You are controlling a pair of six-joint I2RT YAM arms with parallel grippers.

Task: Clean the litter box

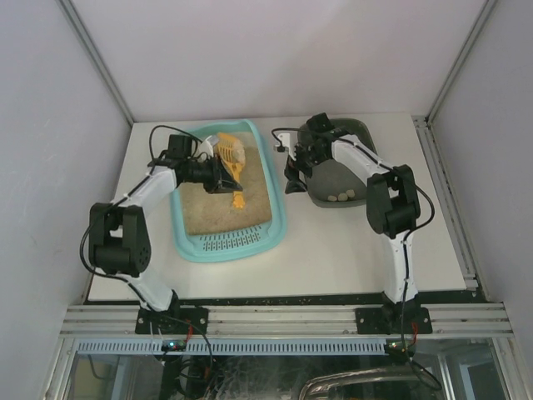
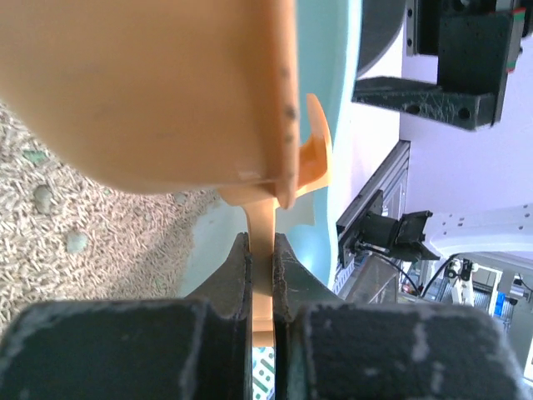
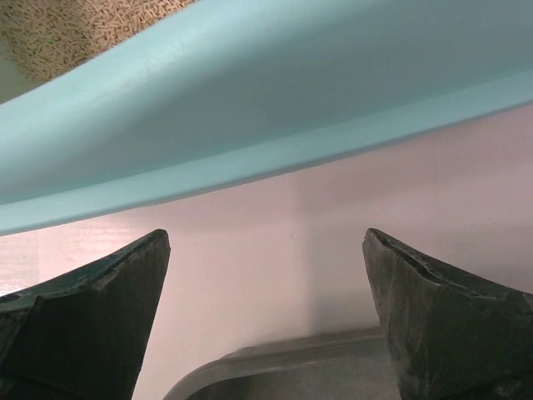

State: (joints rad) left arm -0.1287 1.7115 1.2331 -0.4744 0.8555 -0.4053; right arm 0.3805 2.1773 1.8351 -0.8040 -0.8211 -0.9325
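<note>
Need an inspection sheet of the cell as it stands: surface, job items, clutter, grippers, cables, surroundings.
Surface: white table; no spilled litter seen.
Job's things: litter box left of centre, with tan litter and a few grey lumps; orange scoop over its far end; grey tray right of the box, pale lumps at its near wall.
Clutter: none seen.
Grippers: left gripper shut on the scoop handle; right gripper open, low over the table between box and tray.
Cables: black cables loop along both arms; no snag seen.
Surroundings: white walls; aluminium rail at the near edge.
</note>
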